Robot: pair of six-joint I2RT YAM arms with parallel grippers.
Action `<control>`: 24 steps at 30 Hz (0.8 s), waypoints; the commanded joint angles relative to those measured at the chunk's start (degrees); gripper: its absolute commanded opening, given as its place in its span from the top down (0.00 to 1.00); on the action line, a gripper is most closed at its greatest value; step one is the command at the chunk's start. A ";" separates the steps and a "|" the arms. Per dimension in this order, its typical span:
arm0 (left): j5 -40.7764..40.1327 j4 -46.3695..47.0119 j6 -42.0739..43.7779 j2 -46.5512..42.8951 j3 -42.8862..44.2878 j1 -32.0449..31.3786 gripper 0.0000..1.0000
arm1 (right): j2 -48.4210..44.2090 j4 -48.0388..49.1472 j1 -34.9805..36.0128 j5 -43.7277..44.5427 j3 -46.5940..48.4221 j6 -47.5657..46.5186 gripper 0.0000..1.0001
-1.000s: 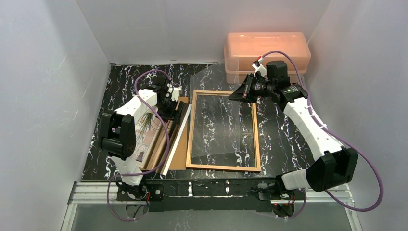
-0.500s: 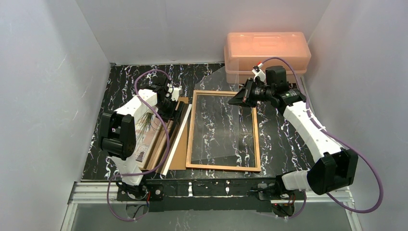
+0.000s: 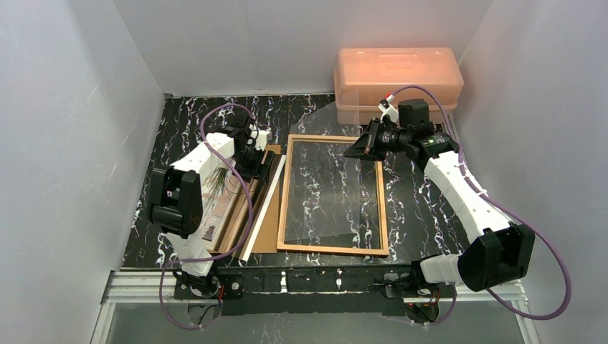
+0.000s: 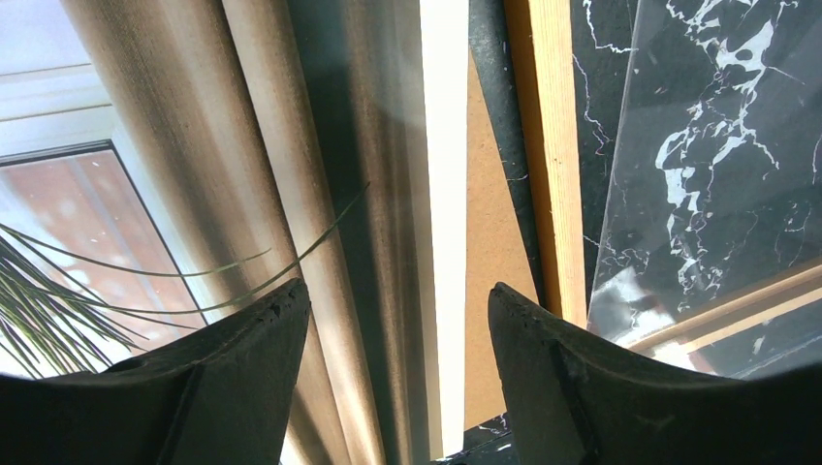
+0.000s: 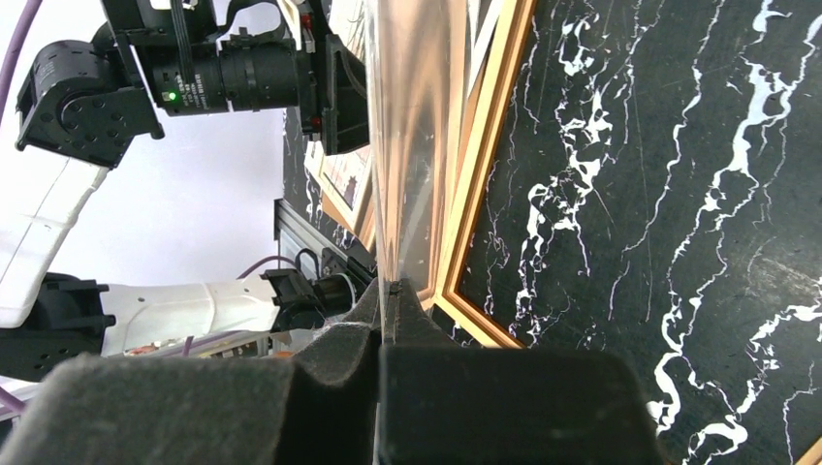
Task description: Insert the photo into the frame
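**Spotter:** Top view?
**Me:** My right gripper [image 3: 361, 147], upper right of centre, is clamped on the clear pane [image 3: 330, 190] over the frame [image 3: 333, 250].
**Spotter:** Left wrist?
**Me:** My left gripper [image 4: 397, 300] gapes empty above the photo [image 4: 174, 145], at left.
**Spotter:** Right wrist?
**Me:** The pane shows edge-on in my grip. I'd settle it first, then pinch the photo's edge.

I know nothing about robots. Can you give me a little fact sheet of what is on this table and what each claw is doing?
Left gripper: open, above the photo, holding nothing
Right gripper: shut on the clear pane's far right edge
Clear pane: over the frame's opening
Frame: wooden, flat on the table, mid-table
Photo: left of the frame, on a brown backing board, not yet in the frame
Pink plastic box: far right corner
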 commanded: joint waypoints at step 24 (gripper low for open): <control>1.44 -1.49 -0.61 -1.55 0.15 0.33 0.35 | -0.95 1.22 -2.38 -4.68 -0.76 -2.84 0.99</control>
